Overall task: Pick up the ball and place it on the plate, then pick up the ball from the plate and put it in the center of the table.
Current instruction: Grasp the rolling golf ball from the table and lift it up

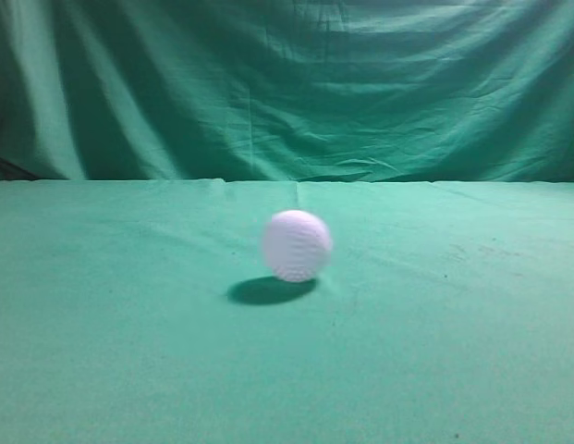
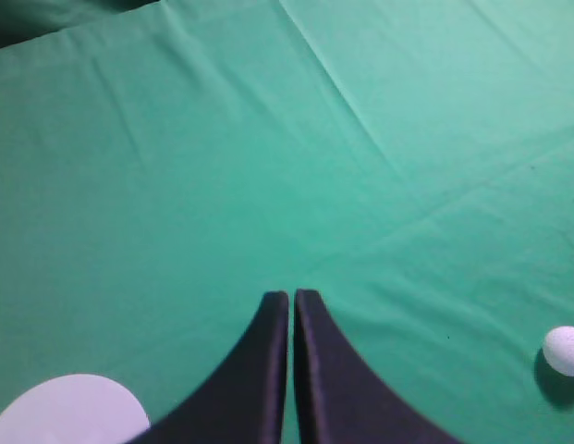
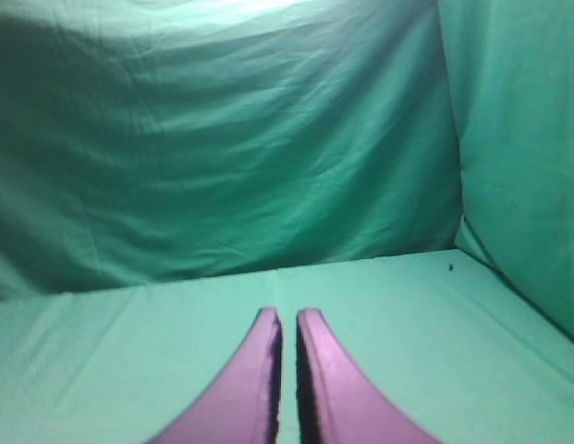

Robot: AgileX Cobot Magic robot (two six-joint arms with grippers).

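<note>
One ball, one plate, two end effectors.

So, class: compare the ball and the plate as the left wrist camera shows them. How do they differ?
The ball is a small dimpled sphere slightly cut off by the right frame edge; the plate is a larger flat disc cut off by the frame edge. The ball lies at the right edge, the plate at bottom left. Both are white and rest on the green table.

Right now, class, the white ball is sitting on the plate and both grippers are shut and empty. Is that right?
Not quite. The ball sits on the green table, not on the plate; the left wrist view shows them far apart. Both the left gripper and the right gripper are indeed shut and empty.
</note>
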